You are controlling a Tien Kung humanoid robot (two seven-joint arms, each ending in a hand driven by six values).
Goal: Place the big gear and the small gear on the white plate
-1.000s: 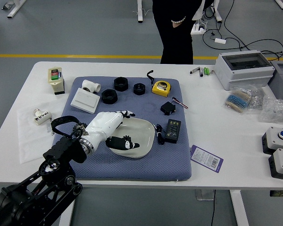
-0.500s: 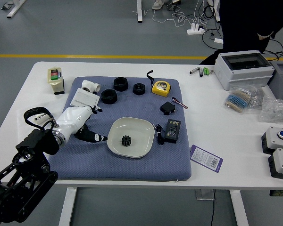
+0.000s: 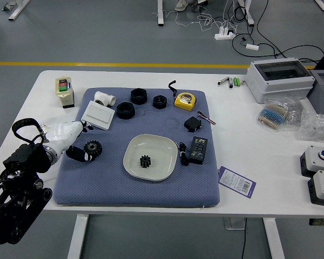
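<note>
My left hand (image 3: 88,142) is at the left part of the blue mat, its fingers spread and holding nothing. Just beside its fingertips lies the big black gear (image 3: 93,148) on the mat. The small black gear (image 3: 145,161) rests on the white plate (image 3: 135,168), a little below the plate's middle. The right hand is not in view.
Behind the plate are black rings (image 3: 125,110), a white pipe piece (image 3: 104,99), a white box (image 3: 98,115) and a yellow tape measure (image 3: 184,101). A black adapter (image 3: 193,124) and a black device (image 3: 198,149) lie right of it. A person's dark clothing shows at the top right edge.
The left hand has drawn back leftward from over the plate, uncovering the small gear and then the big gear. The person has moved right, nearly out of view.
</note>
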